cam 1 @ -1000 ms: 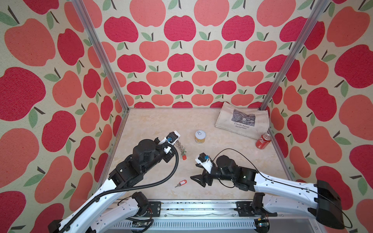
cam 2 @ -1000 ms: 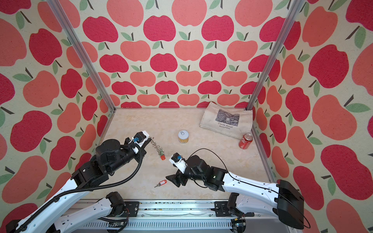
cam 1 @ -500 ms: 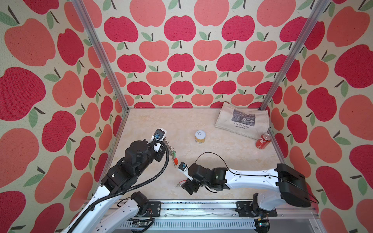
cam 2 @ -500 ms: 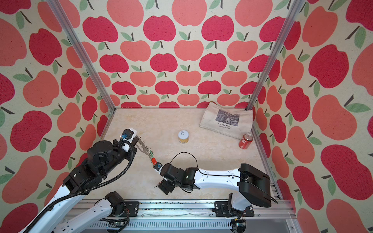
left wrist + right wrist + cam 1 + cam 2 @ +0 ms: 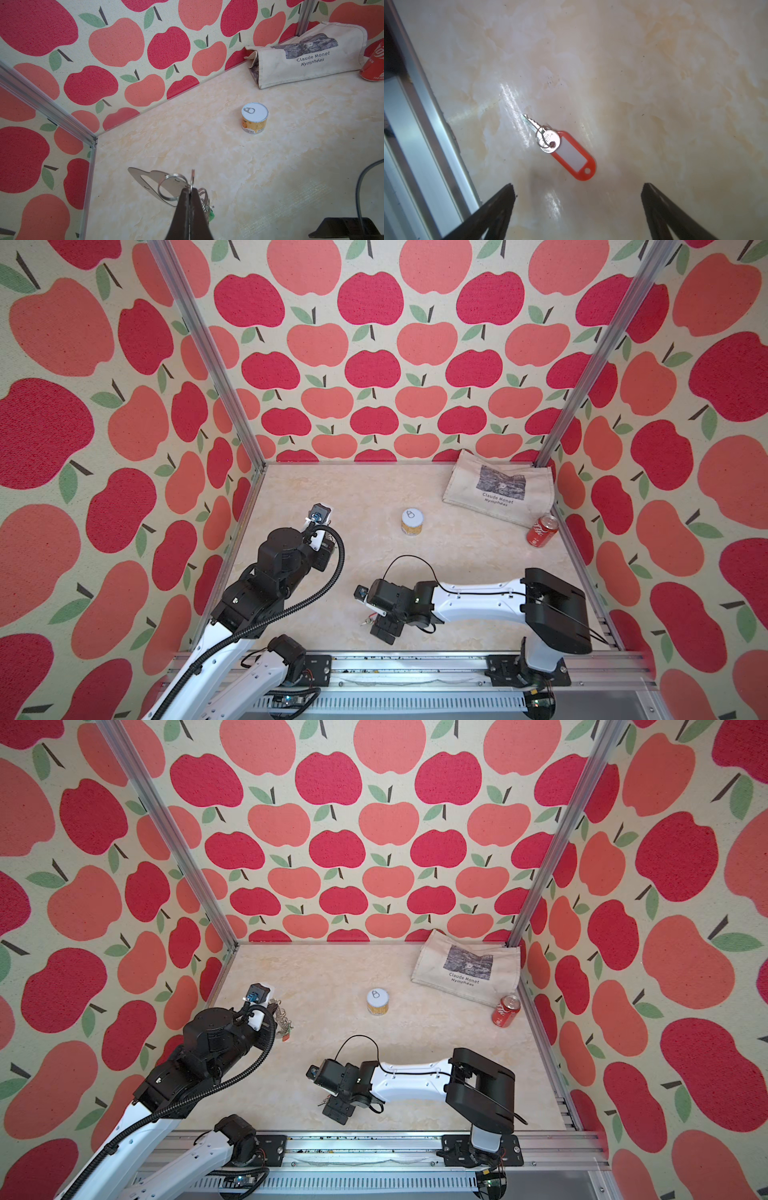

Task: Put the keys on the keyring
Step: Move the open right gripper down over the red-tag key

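Note:
In the left wrist view my left gripper (image 5: pixel 190 190) is shut on one of the metal rings of the keyring (image 5: pixel 148 178), a flat grey plate held above the table. A green tag (image 5: pixel 211 216) hangs among the rings. In a top view the keyring (image 5: pixel 284 1020) dangles beside the left wrist, which hides the fingers. A silver key (image 5: pixel 548 140) with a red tag (image 5: pixel 574 155) lies flat on the table. My right gripper (image 5: pixel 577 191) hangs open just above it, nothing between the fingers. In both top views that key (image 5: pixel 367 620) peeks out beside the right gripper (image 5: pixel 385 630).
A small yellow tin (image 5: pixel 412 522) stands mid-table. A cloth tote bag (image 5: pixel 498 489) and a red soda can (image 5: pixel 542 531) lie at the back right. The aluminium front rail (image 5: pixel 425 124) runs close to the red-tagged key. Apple-print walls enclose the table.
My right arm swung left and toward the front edge until it stood over the red-tagged key, its jaws opening wider. My left arm drew back to the left with the keyring.

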